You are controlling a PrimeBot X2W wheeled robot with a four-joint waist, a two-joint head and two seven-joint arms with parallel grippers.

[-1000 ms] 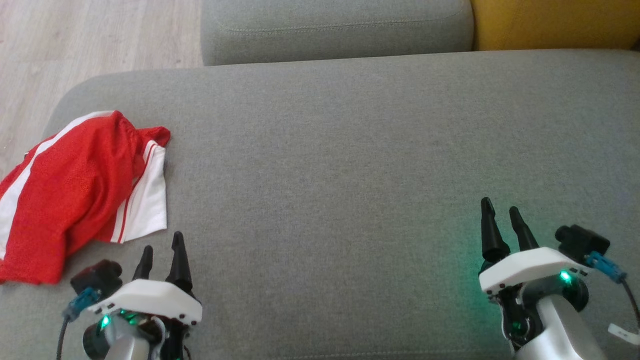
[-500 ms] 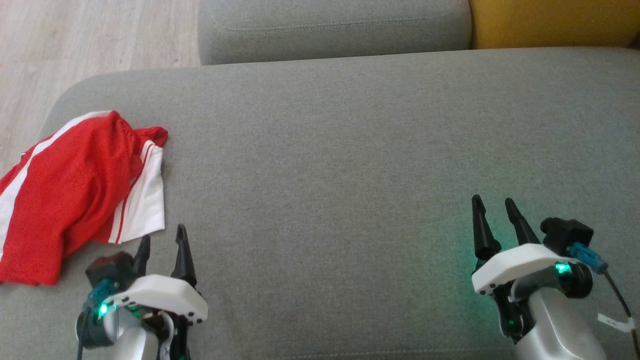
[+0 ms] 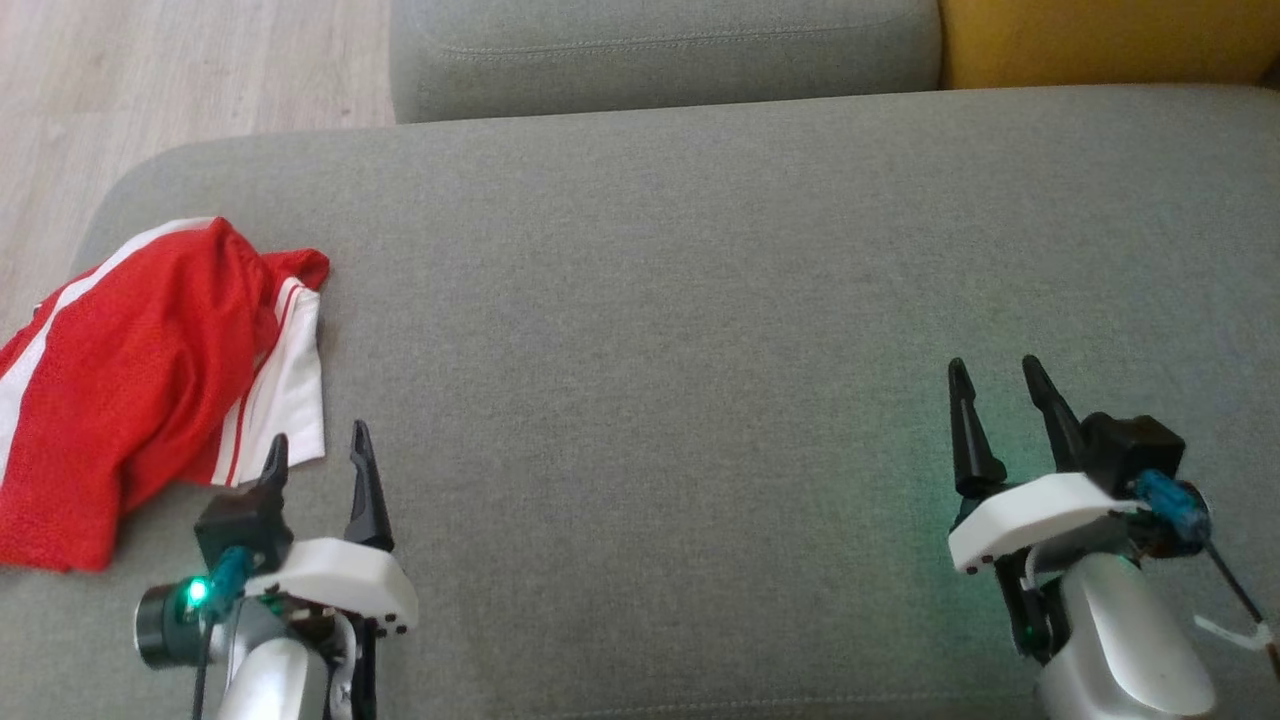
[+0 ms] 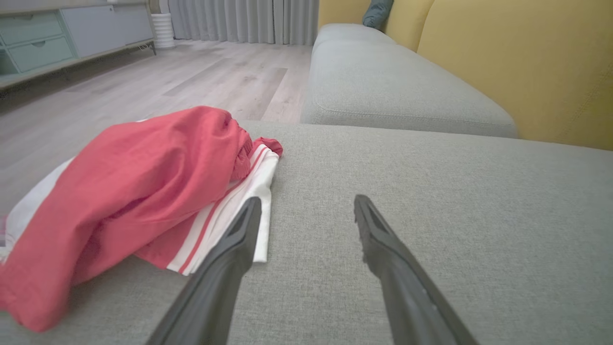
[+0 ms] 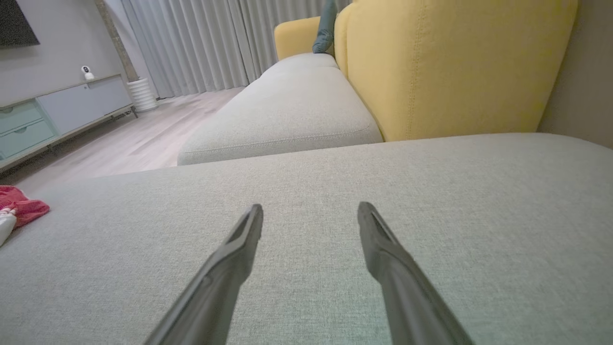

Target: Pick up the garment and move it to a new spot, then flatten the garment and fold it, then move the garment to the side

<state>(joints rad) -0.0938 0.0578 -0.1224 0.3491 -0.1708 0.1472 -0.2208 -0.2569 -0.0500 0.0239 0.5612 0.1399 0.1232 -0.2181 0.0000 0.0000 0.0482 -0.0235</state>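
Got the red-and-white garment (image 3: 150,370) bunched up at the left end of the sofa cushion (image 3: 650,300); left gripper (image 3: 318,436) just beside its white hem (image 3: 295,420), fingers (image 3: 366,490) apart, holding nothing; right gripper (image 3: 994,365) well away, also spread; might snag only one layer, or nudge it off the edge.

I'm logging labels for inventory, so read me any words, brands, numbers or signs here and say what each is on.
No text can be read.
Shorts: red with white stripes, no lettering.
White tag on the cable by the right arm: too small to read.
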